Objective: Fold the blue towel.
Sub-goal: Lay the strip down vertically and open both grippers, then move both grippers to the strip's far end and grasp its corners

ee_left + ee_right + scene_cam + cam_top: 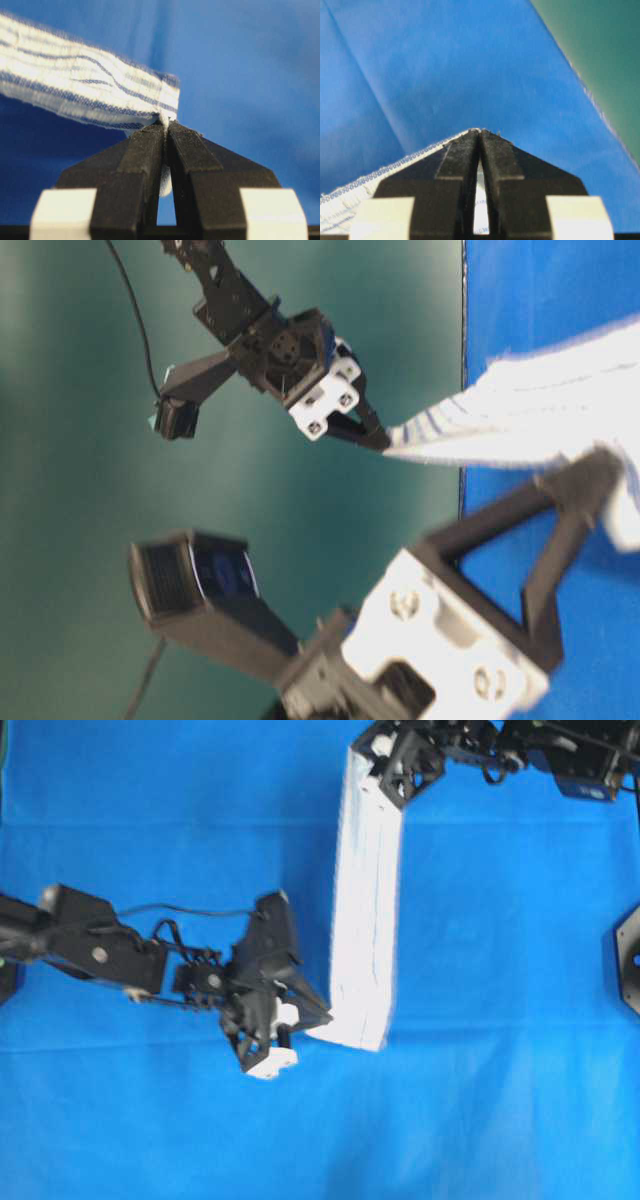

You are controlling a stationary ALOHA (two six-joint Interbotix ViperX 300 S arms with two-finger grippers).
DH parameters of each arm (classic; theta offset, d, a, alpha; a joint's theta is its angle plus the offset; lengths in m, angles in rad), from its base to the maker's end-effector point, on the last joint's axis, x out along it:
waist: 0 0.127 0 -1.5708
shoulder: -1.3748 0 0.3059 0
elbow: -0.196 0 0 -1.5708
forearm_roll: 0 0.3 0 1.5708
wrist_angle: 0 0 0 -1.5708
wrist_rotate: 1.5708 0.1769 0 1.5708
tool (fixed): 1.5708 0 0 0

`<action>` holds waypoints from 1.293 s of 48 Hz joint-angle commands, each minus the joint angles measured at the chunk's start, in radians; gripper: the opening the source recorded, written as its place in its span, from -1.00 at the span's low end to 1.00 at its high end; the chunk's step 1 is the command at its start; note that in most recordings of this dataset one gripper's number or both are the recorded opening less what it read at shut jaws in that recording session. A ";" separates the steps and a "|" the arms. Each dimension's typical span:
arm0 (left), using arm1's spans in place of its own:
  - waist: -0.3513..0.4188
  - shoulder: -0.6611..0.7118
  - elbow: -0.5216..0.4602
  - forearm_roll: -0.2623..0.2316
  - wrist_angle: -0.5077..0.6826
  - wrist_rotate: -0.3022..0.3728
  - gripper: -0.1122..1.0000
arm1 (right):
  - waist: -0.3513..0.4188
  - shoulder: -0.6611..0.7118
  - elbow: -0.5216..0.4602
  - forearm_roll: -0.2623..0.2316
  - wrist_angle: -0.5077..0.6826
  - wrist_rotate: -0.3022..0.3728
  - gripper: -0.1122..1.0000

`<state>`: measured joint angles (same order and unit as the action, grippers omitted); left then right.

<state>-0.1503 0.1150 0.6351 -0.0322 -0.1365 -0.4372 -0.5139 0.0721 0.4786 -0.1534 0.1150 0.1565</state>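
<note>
The blue towel (365, 910) is a long, narrow white band with thin blue stripes, stretched lengthwise over the table between my two grippers. My left gripper (322, 1020) is shut on the band's near left corner. In the left wrist view its fingertips (166, 125) pinch the cloth, and the striped towel (90, 85) runs off to the left above the sheet. My right gripper (368, 765) is shut on the far end. In the right wrist view the gripper (480, 131) clamps the towel's hemmed edge (370, 180), with white cloth showing between the fingers. In the table-level view the towel (520, 405) hangs taut.
A plain solid-blue sheet (500, 920) covers the whole table. Its edge meets a green backdrop (600, 50) on the far side. A black mount (628, 960) sits at the right edge of the overhead view.
</note>
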 commanded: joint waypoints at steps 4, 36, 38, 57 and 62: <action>-0.009 -0.040 0.020 -0.002 -0.031 -0.005 -0.78 | 0.012 0.009 -0.054 -0.003 -0.006 -0.005 -0.75; 0.011 -0.011 0.009 0.000 -0.031 0.000 -0.18 | 0.014 0.017 -0.061 -0.002 0.005 -0.002 -0.75; 0.011 -0.011 0.009 0.000 -0.031 0.002 0.05 | 0.014 0.017 -0.061 -0.002 0.006 -0.003 -0.74; 0.054 -0.143 0.028 0.006 0.094 0.067 0.47 | 0.014 -0.058 -0.046 -0.031 0.014 -0.044 0.21; 0.075 -0.212 0.046 0.006 0.140 0.143 0.47 | 0.014 -0.120 -0.012 -0.029 0.014 -0.044 0.19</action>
<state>-0.0874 -0.0353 0.6826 -0.0291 -0.0153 -0.3221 -0.5001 0.0169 0.4587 -0.1810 0.1335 0.1120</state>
